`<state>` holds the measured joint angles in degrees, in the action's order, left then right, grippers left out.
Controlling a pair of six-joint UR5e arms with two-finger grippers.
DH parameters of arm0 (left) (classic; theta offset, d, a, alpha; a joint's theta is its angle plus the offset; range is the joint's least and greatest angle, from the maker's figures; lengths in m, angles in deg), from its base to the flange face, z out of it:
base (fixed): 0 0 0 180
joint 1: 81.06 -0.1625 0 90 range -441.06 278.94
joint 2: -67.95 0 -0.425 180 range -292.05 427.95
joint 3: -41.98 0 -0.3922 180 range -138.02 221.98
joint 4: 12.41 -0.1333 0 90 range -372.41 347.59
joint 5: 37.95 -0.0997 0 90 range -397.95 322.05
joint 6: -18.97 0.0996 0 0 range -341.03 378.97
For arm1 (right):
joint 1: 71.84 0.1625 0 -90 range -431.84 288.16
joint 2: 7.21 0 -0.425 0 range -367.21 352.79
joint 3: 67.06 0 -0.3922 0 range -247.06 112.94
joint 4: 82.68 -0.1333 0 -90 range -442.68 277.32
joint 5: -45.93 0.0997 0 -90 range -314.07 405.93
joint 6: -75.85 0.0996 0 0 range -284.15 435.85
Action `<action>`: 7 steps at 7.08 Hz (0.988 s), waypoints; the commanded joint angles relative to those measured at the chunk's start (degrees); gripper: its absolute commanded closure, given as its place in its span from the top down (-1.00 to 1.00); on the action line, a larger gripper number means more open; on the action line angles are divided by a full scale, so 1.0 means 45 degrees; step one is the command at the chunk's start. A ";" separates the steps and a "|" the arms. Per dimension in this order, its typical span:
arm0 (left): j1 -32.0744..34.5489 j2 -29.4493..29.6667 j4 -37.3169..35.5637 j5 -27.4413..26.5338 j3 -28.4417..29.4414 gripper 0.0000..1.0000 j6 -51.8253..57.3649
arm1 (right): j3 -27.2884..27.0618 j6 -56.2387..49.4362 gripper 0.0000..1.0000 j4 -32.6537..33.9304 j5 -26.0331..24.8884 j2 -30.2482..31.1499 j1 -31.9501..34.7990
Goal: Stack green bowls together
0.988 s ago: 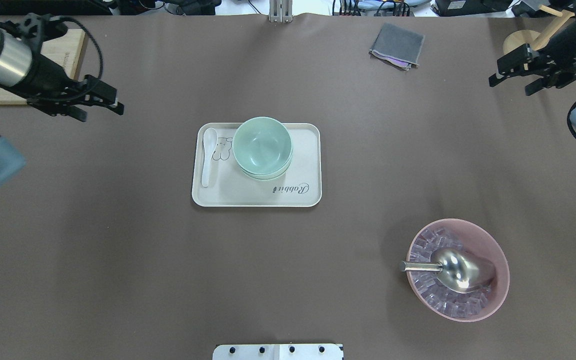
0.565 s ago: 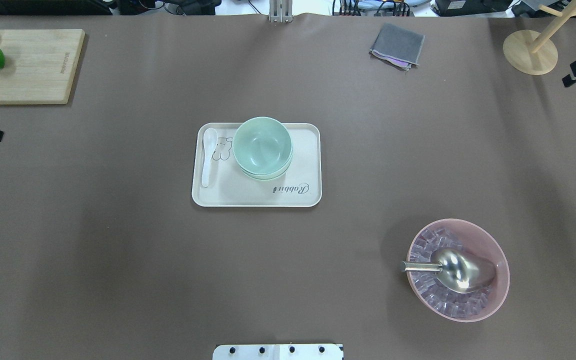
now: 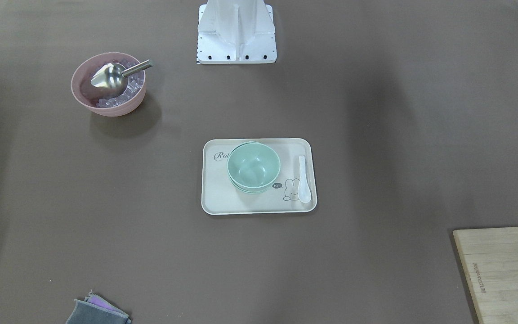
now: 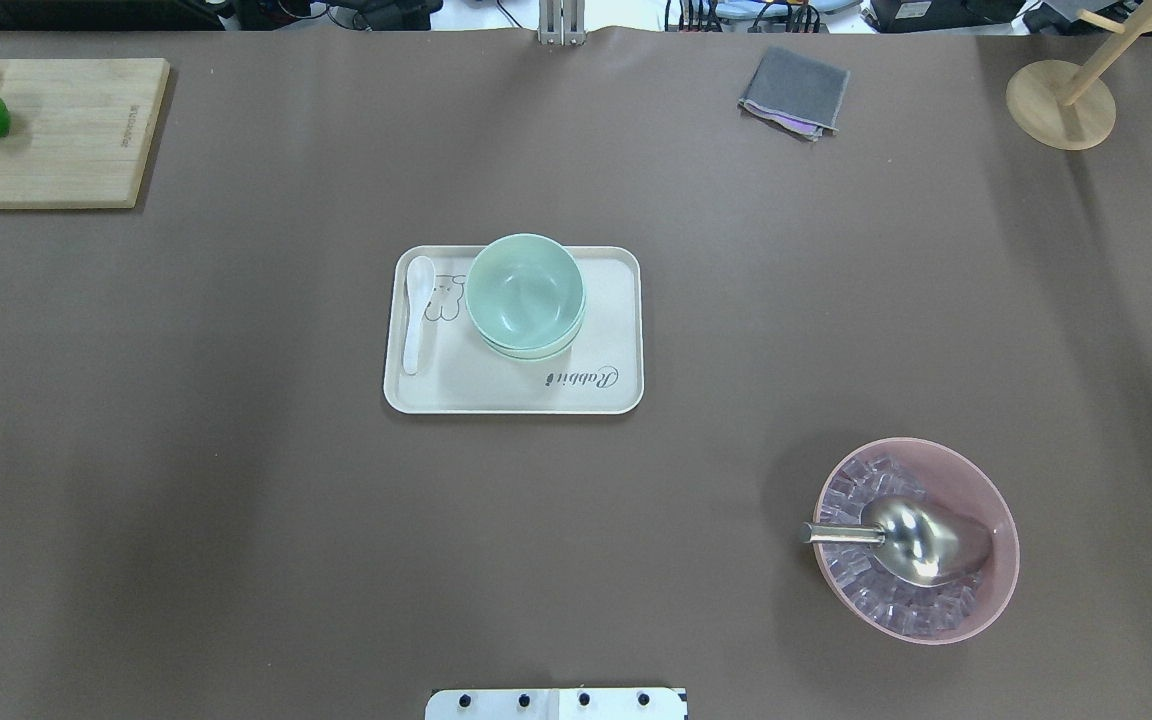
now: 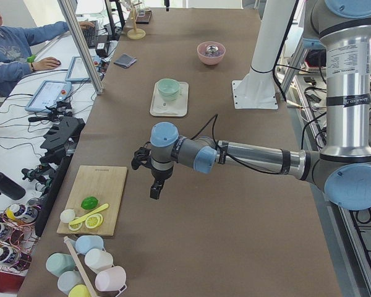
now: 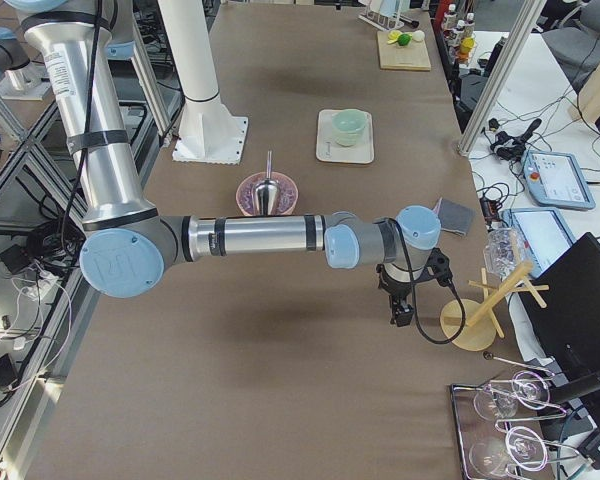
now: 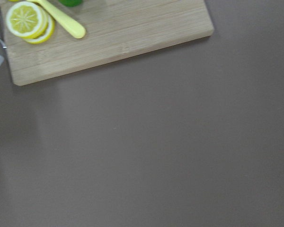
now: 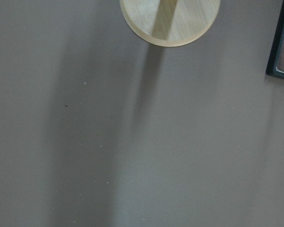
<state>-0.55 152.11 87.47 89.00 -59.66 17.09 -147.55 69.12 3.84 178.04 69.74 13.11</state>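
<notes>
The green bowls (image 4: 524, 290) sit nested in one stack on the cream tray (image 4: 596, 392) at the table's middle; the stack also shows in the front view (image 3: 253, 167) and both side views (image 5: 168, 88) (image 6: 348, 124). My left gripper (image 5: 154, 190) hangs over bare table beside the cutting board, far from the bowls. My right gripper (image 6: 401, 314) hangs near the wooden stand's base, also far from them. Both show only in the side views, and both are open. The left wrist view shows table and the cutting board, the right one table and the stand's base.
A white spoon (image 4: 418, 312) lies on the tray. A pink bowl (image 4: 1008, 545) with ice and a metal scoop (image 4: 921, 540) stands front right. A cutting board (image 4: 56, 130) with lime and lemon is far left; a grey cloth (image 4: 794, 90) and wooden stand (image 4: 1060, 105) lie far right.
Both arms have pulled outward and left the overhead view, the left to the left, the right to the right. The stack of bowls has not moved.
</notes>
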 commanded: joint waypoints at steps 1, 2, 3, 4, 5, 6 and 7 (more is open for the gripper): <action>0.0194 -0.0630 -0.0576 -0.0144 0.0085 0.97 0.0338 | 0.0076 -0.0302 1.00 0.0069 0.0095 -0.0088 0.0067; 0.0194 -0.0558 -0.0595 -0.0106 0.0086 0.97 0.0241 | 0.0056 -0.0283 1.00 0.0089 0.0095 -0.0165 0.0067; 0.0194 -0.0422 -0.0711 -0.0028 0.0008 0.97 -0.0746 | 0.0133 -0.0244 1.00 0.0108 0.0057 -0.0263 0.0048; 0.0194 -0.0382 -0.0635 0.1017 0.0046 0.97 -0.2167 | 0.0153 -0.0224 1.00 0.0166 0.0134 -0.0303 0.0048; 0.0194 -0.0401 -0.0615 0.1240 0.0066 0.97 -0.2278 | 0.0173 -0.0166 1.00 0.0167 0.0560 -0.0284 0.0048; 0.0194 -0.0440 -0.0576 0.1261 0.0047 0.97 -0.2163 | 0.0173 -0.0165 1.00 0.0167 0.0641 -0.0283 0.0048; 0.0194 -0.0459 -0.0595 0.1262 -0.0340 0.97 -0.2104 | 0.0153 -0.0146 1.00 0.0148 0.0874 -0.0225 0.0067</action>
<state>0.32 150.17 84.78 94.30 -59.82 7.65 -146.82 68.36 4.56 180.77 68.53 13.34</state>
